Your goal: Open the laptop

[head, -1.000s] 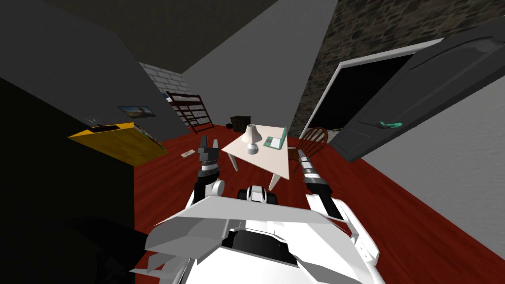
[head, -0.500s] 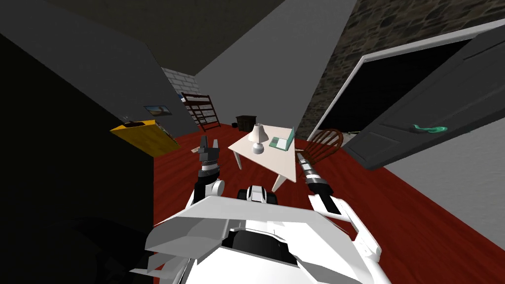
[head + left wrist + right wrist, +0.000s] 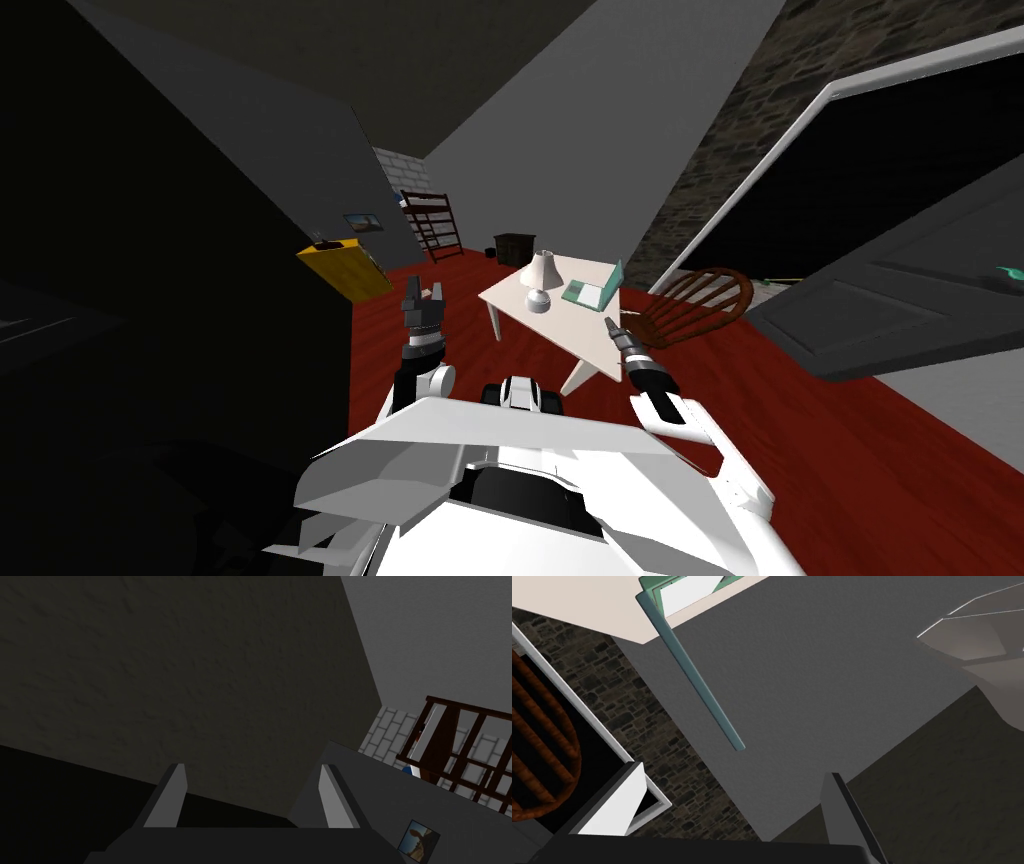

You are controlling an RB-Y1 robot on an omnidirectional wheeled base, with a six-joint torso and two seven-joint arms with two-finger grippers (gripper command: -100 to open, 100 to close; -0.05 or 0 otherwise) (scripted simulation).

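Right gripper (image 3: 734, 776): two thin flat grey blades spread wide with nothing between them. In the head view it sits by the table's chair-side edge, pointed toward the laptop and apart from it.
Laptop (image 3: 596, 291): on the table's far corner on the chair side, with its lid already raised.
Laptop's facing: the base lies flat on the top. The lid stands up along the edge beside the chair, its inner face turned toward the lamp.
Laptop's long axis: the hinge line runs along that chair-side edge.
Laptop's look: a teal shell of thin slabs with a pale panel on the base. From the right wrist the lid shows edge-on as a slim teal bar.
Hard to make out: the base is cut off by the frame in the right wrist view. Keys and screen are too small to tell in the head view.
Table (image 3: 570, 330): a flat, cream, four-sided top on pale legs.
Lamp (image 3: 540, 282): white, with a cone shade over a rounded foot. It stands mid-top, near the laptop but not touching it.
Chair (image 3: 700, 300): reddish-brown wood with a curved, spindled back, just beside the table's laptop-side edge.
Door (image 3: 900, 310): dark grey and panelled, swung open, its teal handle cut off at the frame. Behind it, inside a white frame set in rough stone, is a black area.
Left gripper (image 3: 251, 768): blades apart and empty, raised upright, well apart from the table.
Floor (image 3: 800, 440): red.
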